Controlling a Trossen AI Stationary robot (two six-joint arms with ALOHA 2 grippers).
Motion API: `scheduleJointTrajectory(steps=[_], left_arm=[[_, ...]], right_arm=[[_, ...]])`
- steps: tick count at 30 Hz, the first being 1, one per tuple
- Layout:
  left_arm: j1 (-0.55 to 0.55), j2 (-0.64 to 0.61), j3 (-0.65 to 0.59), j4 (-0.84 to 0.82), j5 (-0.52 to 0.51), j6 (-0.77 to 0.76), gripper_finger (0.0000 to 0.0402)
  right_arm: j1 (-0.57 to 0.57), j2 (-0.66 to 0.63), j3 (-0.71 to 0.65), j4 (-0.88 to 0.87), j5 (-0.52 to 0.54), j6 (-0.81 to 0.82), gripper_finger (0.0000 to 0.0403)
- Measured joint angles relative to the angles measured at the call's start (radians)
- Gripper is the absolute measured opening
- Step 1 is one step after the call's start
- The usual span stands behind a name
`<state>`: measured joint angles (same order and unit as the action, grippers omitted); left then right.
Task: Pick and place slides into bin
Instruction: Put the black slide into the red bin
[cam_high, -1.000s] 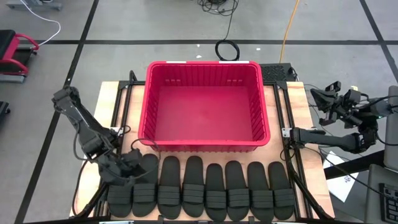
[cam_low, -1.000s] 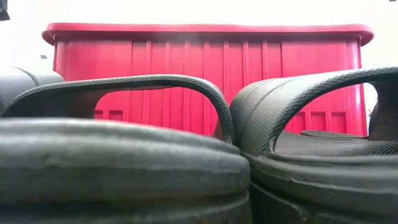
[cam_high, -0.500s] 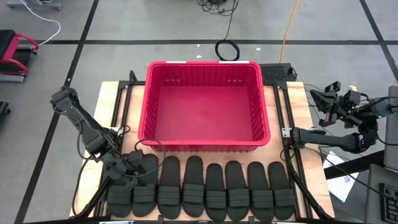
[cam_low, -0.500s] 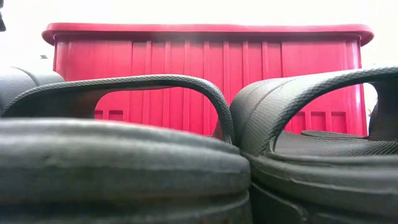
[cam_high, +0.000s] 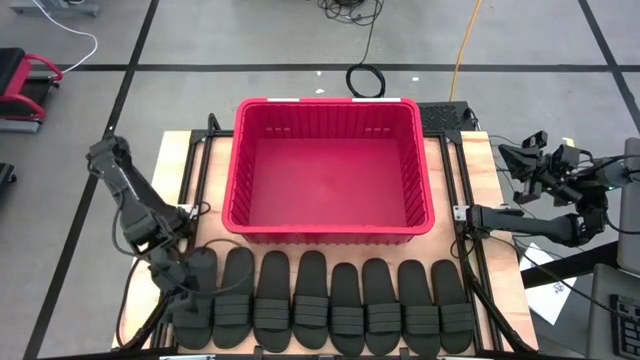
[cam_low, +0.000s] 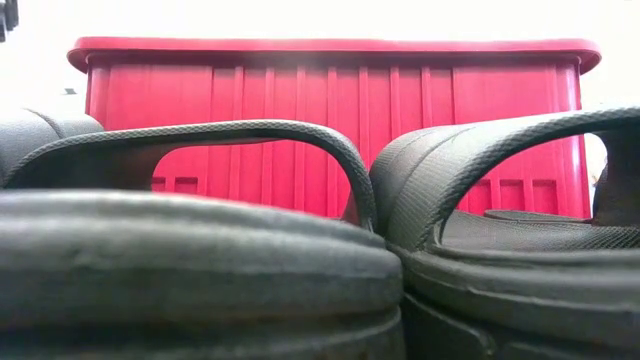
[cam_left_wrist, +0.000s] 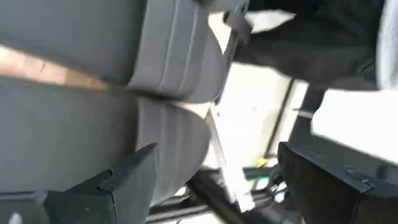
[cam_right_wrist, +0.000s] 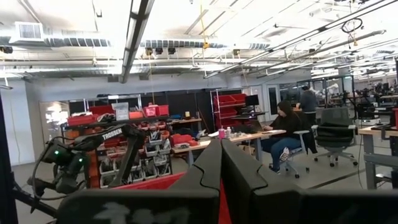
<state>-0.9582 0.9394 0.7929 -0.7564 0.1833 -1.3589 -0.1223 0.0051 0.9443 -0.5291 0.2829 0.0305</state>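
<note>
My left fingers (cam_high: 183, 290) are spread wide and empty, low over the leftmost of the slides (cam_high: 193, 298) at the left end of the row; that end pair lies partly under my arm, so I judge I am lining up my first grasp. All eight slides (cam_high: 330, 300) lie side by side on the table (cam_high: 170, 175) along the near wall of the bin (cam_high: 330, 232), which holds nothing, so none of the work is done. My right fingers (cam_high: 508, 153) are pressed shut on nothing, parked off the table's right edge.
</note>
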Motion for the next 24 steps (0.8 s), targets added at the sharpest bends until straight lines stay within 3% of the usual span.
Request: scheduleJointTrajectory(steps=[9, 24], left_arm=[[-0.071, 0.007, -0.026, -0.119, -0.054, 0.016, 0.0324], [-0.071, 0.008, -0.287, 0.305, 0.019, -0.035, 0.0324]], right_arm=[[0.000, 0.000, 0.000, -0.043, 0.000, 0.010, 0.0000], [0.000, 0.000, 0.000, -0.043, 0.000, 0.025, 0.0000]])
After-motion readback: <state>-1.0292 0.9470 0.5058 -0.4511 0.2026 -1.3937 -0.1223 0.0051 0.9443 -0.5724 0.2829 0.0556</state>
